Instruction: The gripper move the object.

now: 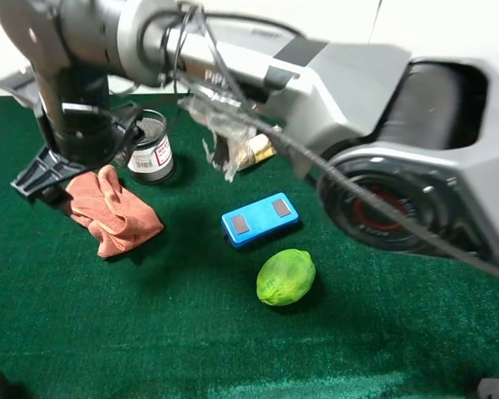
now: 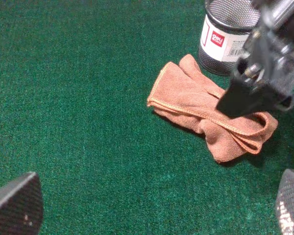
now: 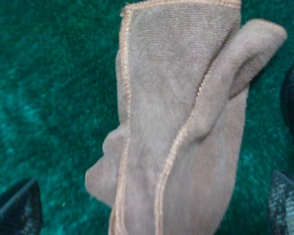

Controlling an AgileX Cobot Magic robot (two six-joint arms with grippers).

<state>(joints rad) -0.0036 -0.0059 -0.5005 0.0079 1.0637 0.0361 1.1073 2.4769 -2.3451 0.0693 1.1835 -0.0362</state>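
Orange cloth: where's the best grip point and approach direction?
Probably the raised fold ridge along the middle of the orange cloth, pinched from straight above. The cloth lies crumpled flat on the green mat, so only bunched folds give the fingers something to close on. The right gripper hangs over it, jaws spread wide.

red "deli" logo on mesh cup's [image 2: 224, 36] white label; remaining print unreadable

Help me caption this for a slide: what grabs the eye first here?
The big grey robot arm sweeping across the top of the overhead view, its end effector reaching over a crumpled orange cloth on the green mat's left. Near the middle, a bright lime sits just below a blue box.
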